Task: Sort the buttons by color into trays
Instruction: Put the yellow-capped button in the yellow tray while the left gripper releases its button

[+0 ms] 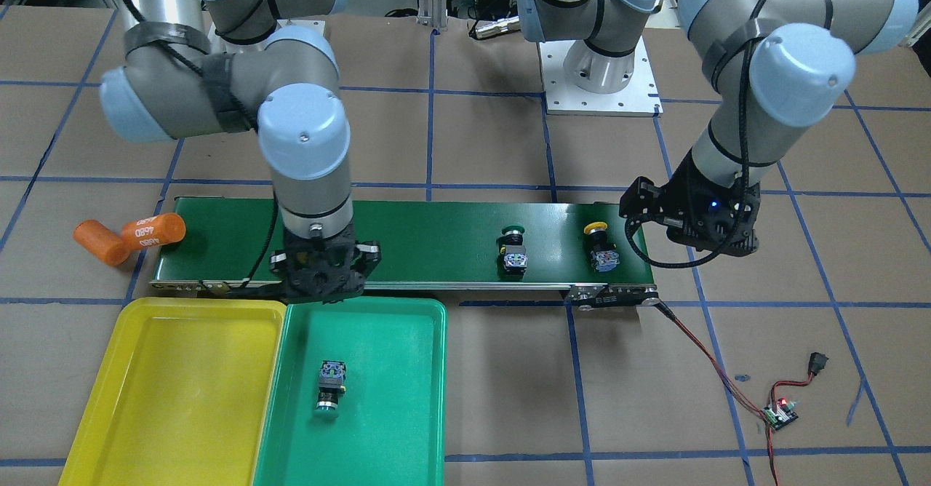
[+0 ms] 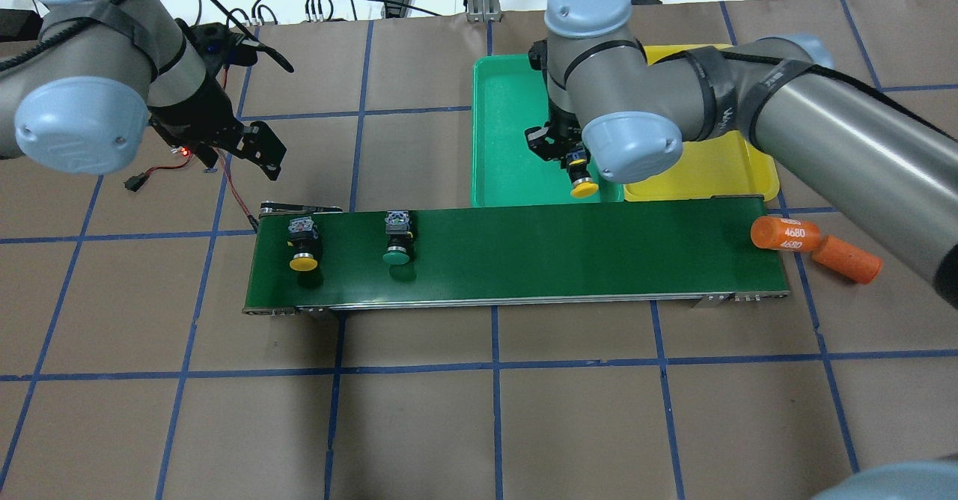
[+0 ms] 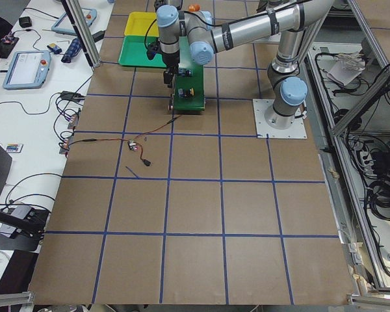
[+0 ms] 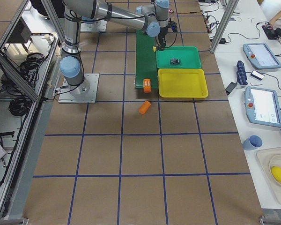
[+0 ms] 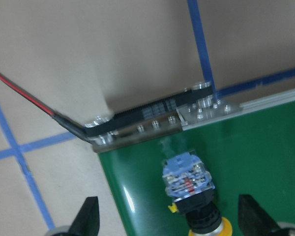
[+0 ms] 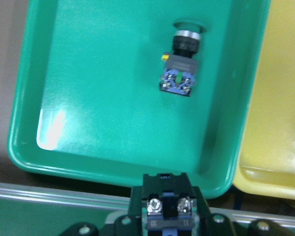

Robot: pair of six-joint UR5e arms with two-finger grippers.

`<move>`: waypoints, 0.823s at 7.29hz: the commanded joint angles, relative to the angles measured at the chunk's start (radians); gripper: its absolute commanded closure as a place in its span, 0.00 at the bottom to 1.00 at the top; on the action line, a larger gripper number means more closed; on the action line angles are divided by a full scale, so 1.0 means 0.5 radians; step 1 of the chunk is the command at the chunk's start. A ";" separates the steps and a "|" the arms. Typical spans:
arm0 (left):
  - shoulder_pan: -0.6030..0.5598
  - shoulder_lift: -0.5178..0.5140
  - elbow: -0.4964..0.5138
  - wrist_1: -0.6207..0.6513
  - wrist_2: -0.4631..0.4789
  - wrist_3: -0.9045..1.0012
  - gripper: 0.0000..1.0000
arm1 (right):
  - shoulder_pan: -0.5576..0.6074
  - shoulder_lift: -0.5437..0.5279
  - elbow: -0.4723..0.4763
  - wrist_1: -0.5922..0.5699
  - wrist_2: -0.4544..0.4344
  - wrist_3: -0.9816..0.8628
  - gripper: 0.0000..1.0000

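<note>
My right gripper (image 2: 570, 157) is shut on a yellow button (image 2: 582, 184) and holds it over the green tray's (image 2: 501, 126) edge next to the conveyor; its grey-blue body shows in the right wrist view (image 6: 168, 206). A green button (image 1: 331, 388) lies in the green tray (image 1: 393, 333). The yellow tray (image 1: 174, 391) beside it holds nothing. A green button (image 2: 397, 242) and a yellow button (image 2: 303, 249) lie on the belt. My left gripper (image 5: 169, 221) is open, high up near the belt's left end.
The dark green conveyor belt (image 2: 524, 253) runs across the table in front of the trays. Two orange cylinders marked 4680 (image 2: 784, 234) (image 2: 846, 259) lie at its right end. A small controller board (image 1: 778, 413) with red wires sits beyond its left end.
</note>
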 commanded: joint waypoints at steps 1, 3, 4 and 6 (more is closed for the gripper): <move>-0.001 0.162 0.136 -0.302 0.002 -0.033 0.00 | -0.280 0.013 -0.076 0.018 -0.071 -0.411 1.00; -0.019 0.334 0.091 -0.428 -0.013 -0.302 0.00 | -0.465 0.108 -0.128 0.003 -0.068 -0.605 1.00; -0.028 0.359 0.072 -0.456 -0.029 -0.410 0.00 | -0.523 0.160 -0.131 -0.012 -0.056 -0.706 1.00; -0.032 0.399 0.051 -0.453 -0.041 -0.426 0.00 | -0.591 0.286 -0.128 -0.189 -0.068 -0.848 1.00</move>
